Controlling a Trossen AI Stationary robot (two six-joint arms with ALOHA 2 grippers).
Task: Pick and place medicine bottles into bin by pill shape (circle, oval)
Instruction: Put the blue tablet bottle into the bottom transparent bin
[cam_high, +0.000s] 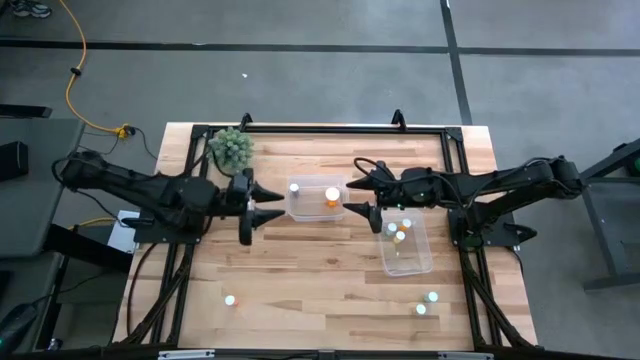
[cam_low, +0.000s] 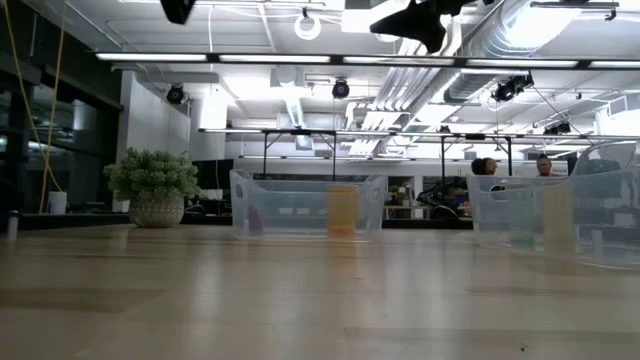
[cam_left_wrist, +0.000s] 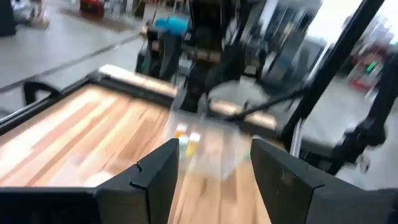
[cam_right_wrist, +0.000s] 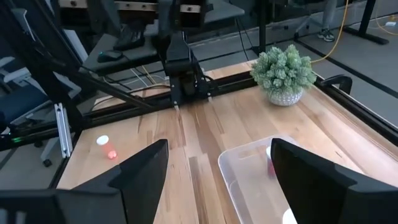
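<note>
**Both my grippers hover empty beside the centre bin**

In the overhead frame my left gripper (cam_high: 268, 203) sits just left of centre, fingers apart and holding nothing, tips pointing toward the centre bin (cam_high: 316, 197). My right gripper (cam_high: 358, 195) is just right of that bin, jaws spread wide and also empty. From table level, both hang well above the wood.

The centre bin holds one orange bottle (cam_high: 332, 196) and a white cap (cam_high: 295, 187). The second bin (cam_high: 407, 244), lower right of centre, holds a small cluster of bottles (cam_high: 397, 232).

Loose bottles lie on the table (cam_high: 320, 280): one at lower left (cam_high: 230, 299), two close together at lower right (cam_high: 427, 302).

A plant (cam_high: 232, 147) stands at the upper left of the tabletop, near my left arm
</note>
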